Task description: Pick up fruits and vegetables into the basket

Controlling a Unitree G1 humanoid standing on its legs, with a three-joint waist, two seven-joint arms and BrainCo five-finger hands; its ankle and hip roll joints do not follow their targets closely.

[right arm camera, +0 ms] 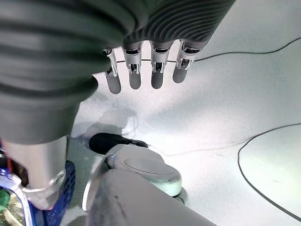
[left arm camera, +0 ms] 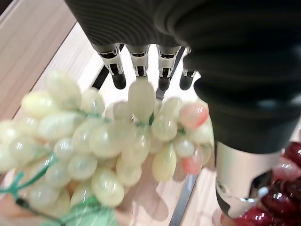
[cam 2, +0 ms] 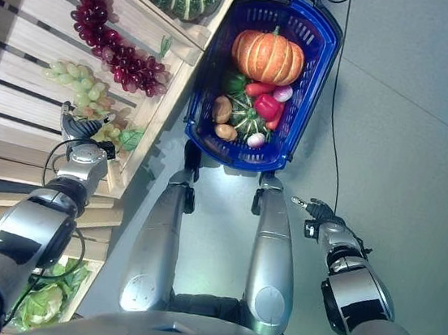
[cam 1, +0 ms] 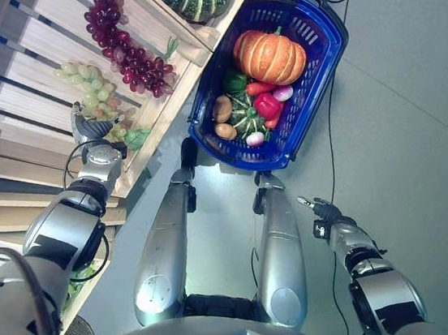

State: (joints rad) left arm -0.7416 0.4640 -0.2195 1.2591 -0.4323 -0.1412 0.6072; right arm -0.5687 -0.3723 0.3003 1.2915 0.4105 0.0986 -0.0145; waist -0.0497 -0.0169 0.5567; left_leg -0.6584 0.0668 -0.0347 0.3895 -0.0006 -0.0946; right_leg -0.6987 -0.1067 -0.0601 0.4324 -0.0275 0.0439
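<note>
- Pale green grape bunch (cam 1: 95,96) lies on the slatted wooden shelf (cam 1: 18,110), beside a dark red grape bunch (cam 1: 124,49); its long axis runs along the slats, leafy stem end toward the shelf's front edge.
- Left hand (left arm camera: 141,66) hangs over the bunch, fingers straight, grasping nothing.
- Right hand (right arm camera: 141,70) hangs relaxed above the floor.
- Step judged: reaching for the green grapes. Next: curl the fingers round them, then carry them to the blue plastic basket (cam 1: 317,73).

The basket (cam 1: 317,73) is open on top, though a pumpkin (cam 1: 269,56) fills its far half. Beside the basket, the shelf edge (cam 1: 175,100) and red grapes (cam 1: 127,53) hem the green grapes (cam 1: 94,90).
</note>
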